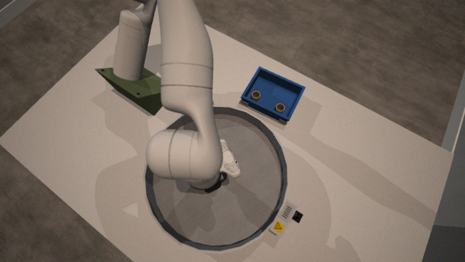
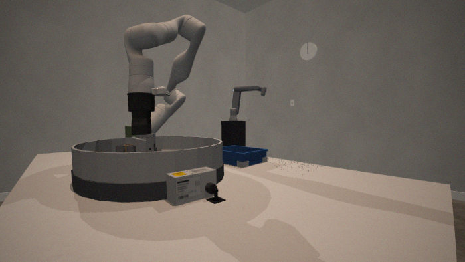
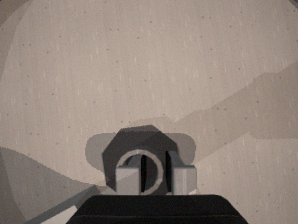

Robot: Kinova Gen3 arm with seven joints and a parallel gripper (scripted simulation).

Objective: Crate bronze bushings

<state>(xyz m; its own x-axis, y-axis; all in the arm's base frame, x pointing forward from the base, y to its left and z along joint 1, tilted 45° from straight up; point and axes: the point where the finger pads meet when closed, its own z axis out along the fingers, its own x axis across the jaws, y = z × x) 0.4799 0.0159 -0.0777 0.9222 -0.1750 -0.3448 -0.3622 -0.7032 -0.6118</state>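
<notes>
Black and grey, the claw [image 1: 216,187] [image 2: 151,147] [image 3: 155,164] stood parted, nothing visibly gripped, over a pale ring [image 3: 140,151] on the turning table [image 1: 283,166] [image 2: 146,166] [image 3: 150,75]. One finger overlapped the ring in the wrist view, so centring and confirming its metal seemed wise before any grasp. An orange glint [image 2: 127,145] showed near the claw; the rim hid its lower part. Beyond, two bronze bushings [image 1: 256,92] [image 1: 280,104] sat in the blue crate [image 1: 282,78] [image 2: 246,159]. The arm blocked the overhead view of the fingertips.
</notes>
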